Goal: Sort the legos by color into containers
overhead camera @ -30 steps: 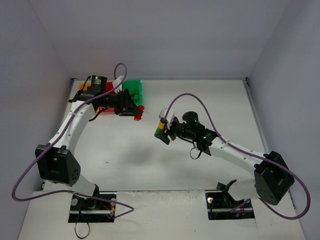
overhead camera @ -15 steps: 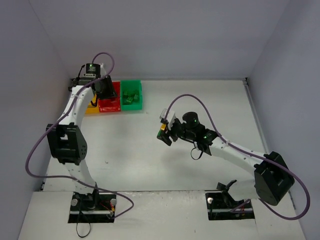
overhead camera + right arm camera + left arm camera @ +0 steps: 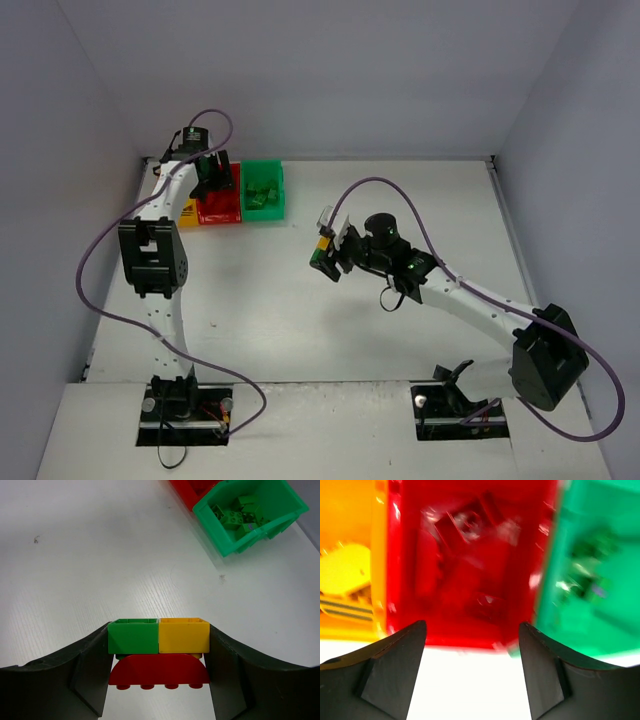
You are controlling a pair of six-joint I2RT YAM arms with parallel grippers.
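Three plastic bricks, a green and a yellow block joined to a red arch, form a clump point(image 3: 159, 652) pinched between the right gripper's point(image 3: 159, 640) jaws over the white table point(image 3: 75, 555), with the green plastic bin point(image 3: 212, 530) ahead to its right. The left gripper point(image 3: 472, 630) has just swung over the red plastic bin point(image 3: 395, 580) and spread its jaws. Nothing sits between them, and red bricks point(image 3: 465, 525) lie below. That drop looks finished; the clump likely needs splitting next.
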